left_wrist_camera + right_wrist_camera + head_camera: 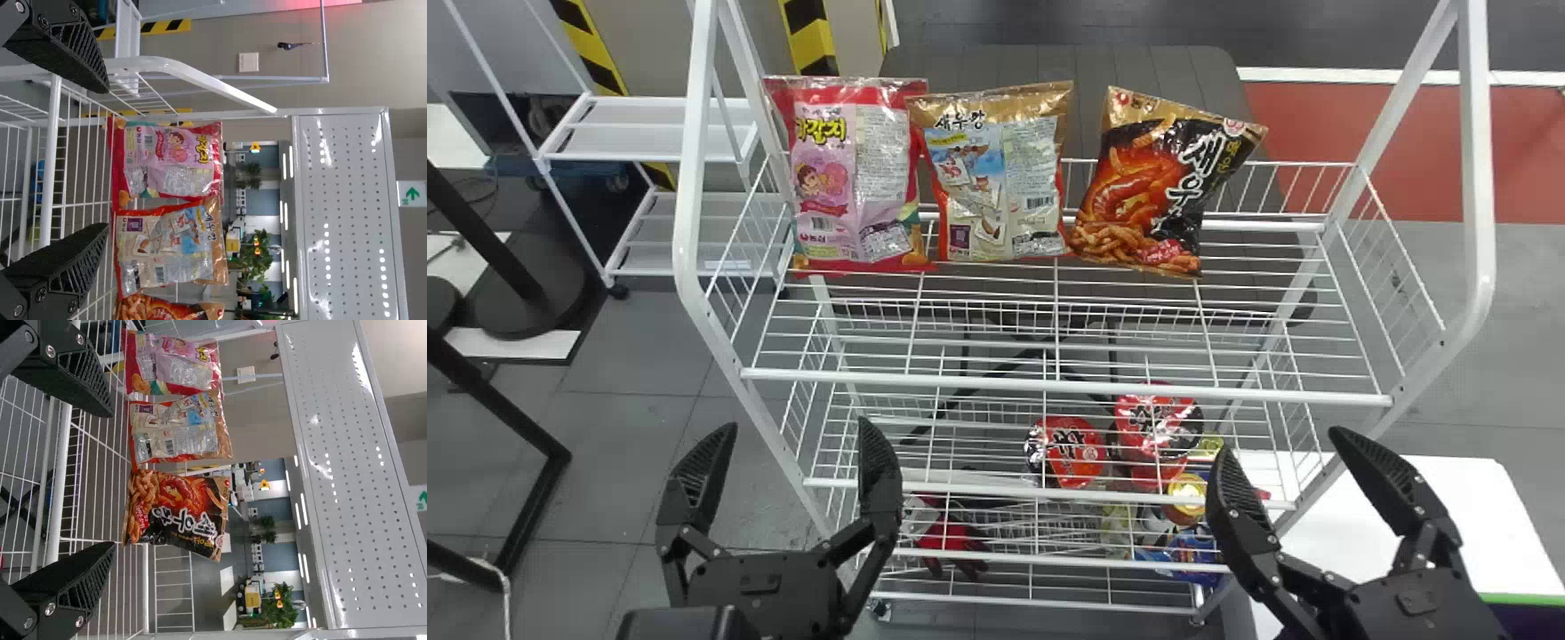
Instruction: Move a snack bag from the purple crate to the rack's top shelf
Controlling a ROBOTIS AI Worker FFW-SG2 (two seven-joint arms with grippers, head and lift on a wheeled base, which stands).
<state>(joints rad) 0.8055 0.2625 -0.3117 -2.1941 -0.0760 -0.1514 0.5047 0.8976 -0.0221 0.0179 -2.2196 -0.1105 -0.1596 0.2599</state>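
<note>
- bags, three of them, are lined up at the back of the top shelf (pixel 978 283), and i'm looking at their printed faces.
- pink bag (pixel 854 178) on the left: yellow lettering near its head, cartoon figures, a block of small print.
- tan bag (pixel 996 178) in the middle, right up against the pink one: dark lettering along the top, a blue picture panel, a barcode.
- black-and-orange bag (pixel 1160 182) on the right, leaning with its top to the right, big white characters running aslant. its top stands apart from the tan bag's; down low they come close.
- my room to work: wire floor runs forward from the bags to the front bar (pixel 1067 388), and another stretch lies between the leaning bag and the right side basket wall (pixel 1383 258).
- my left gripper (pixel 795 429) is on the near side of the rack, toward its left, fingers spread wide.
- my right gripper (pixel 1280 443) is also on the near side, toward the right, just as wide; from the head, the rack's right front leg passes behind its gap.
- lower down, red-lidded tubs (pixel 1076 452) with bold lettering; a white table (pixel 1449 498) sits off right.
</note>
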